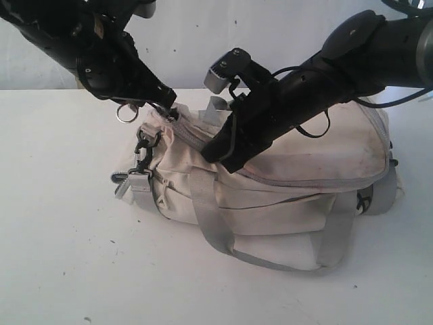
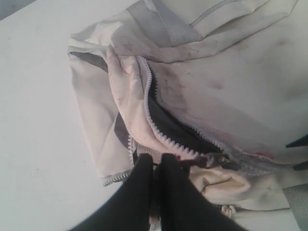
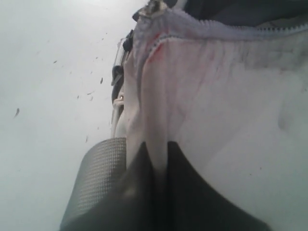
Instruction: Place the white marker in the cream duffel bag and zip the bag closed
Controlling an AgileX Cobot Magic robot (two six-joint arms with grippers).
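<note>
The cream duffel bag (image 1: 318,156) lies on the white table. My left gripper (image 1: 169,103) is shut on the zipper slider's pull (image 2: 153,153) at the bag's left end, where the zipper begins. In the left wrist view the zipper (image 2: 163,137) gapes open over a dark inside, and a dark slider (image 2: 224,161) sits near my fingers. My right gripper (image 1: 220,157) is shut on a fold of cream fabric (image 3: 159,130) on the bag's front side, just below the zipper line. The white marker is not visible in any view.
A metal ring (image 1: 126,113) hangs below the left arm. Black clips (image 1: 144,143) and a grey buckle (image 1: 135,183) dangle at the bag's left end. A grey webbing strap (image 1: 210,223) loops onto the table (image 1: 67,257) in front of the bag.
</note>
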